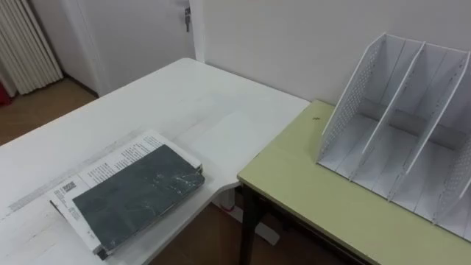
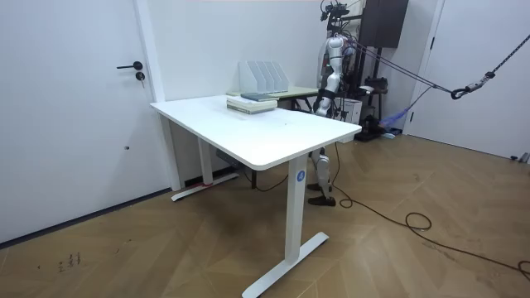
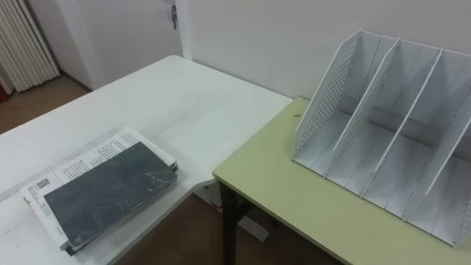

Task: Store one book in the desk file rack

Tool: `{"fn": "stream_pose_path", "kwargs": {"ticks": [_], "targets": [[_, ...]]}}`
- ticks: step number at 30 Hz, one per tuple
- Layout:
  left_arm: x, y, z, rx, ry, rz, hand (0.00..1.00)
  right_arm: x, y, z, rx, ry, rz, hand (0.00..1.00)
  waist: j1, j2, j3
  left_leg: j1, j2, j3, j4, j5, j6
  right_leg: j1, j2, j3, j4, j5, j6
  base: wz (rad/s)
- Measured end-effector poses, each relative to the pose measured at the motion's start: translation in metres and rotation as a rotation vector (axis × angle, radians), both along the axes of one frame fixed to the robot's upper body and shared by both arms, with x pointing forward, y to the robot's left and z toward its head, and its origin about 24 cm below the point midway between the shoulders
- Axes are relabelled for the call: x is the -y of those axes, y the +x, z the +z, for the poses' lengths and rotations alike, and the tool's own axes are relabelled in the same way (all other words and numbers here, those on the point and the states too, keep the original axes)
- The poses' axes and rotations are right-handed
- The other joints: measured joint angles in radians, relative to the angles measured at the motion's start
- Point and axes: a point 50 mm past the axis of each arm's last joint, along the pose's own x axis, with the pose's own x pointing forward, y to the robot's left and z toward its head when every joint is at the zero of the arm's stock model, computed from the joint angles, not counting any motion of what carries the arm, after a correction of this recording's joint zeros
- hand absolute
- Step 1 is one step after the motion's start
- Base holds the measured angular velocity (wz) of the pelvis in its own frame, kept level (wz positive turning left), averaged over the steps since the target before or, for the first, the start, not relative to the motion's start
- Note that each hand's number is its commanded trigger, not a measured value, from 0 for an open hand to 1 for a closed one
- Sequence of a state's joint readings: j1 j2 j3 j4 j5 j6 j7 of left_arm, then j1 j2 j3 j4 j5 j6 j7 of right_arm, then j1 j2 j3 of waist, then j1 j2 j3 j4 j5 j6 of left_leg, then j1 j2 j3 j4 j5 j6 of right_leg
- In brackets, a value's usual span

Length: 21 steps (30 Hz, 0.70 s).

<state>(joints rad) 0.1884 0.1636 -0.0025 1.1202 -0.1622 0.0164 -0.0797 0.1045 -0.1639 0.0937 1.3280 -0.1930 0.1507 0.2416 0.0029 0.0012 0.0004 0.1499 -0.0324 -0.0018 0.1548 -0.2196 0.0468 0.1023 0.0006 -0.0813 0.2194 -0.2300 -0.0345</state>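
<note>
A dark green book (image 1: 140,195) lies flat on top of a white printed one (image 1: 110,163) near the front corner of the white table (image 1: 184,103). The white file rack (image 1: 401,132) stands on the green desk (image 1: 309,191) to the right, its perforated side toward the books and its slots holding nothing. In the room view I stand at the green desk's end, to the right of the rack (image 2: 263,76) and the stacked books (image 2: 252,102). A hand (image 2: 320,104) hangs low there, too small to read.
The white table meets the green desk, with brown floor (image 1: 199,235) in front of where they join. A white wall runs behind both, with a door (image 1: 140,37) at the far left. Cables trail over the floor (image 2: 414,219) in the room view.
</note>
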Motion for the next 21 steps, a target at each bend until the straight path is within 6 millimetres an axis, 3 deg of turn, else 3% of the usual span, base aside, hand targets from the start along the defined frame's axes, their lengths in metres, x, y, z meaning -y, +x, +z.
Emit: {"fn": "stream_pose_path", "kwargs": {"ticks": [21], "targets": [[0.0001,0.0002,0.0000,0.000,0.000,-0.002,0.00,-0.0002,-0.0015,0.0000,-0.003,0.002,-0.011,0.00,-0.001,0.001,0.0001,-0.007,-0.001,-0.005,0.008,0.000,0.000,0.001,0.001,-0.004,0.000,0.000,0.000,0.00]]}}
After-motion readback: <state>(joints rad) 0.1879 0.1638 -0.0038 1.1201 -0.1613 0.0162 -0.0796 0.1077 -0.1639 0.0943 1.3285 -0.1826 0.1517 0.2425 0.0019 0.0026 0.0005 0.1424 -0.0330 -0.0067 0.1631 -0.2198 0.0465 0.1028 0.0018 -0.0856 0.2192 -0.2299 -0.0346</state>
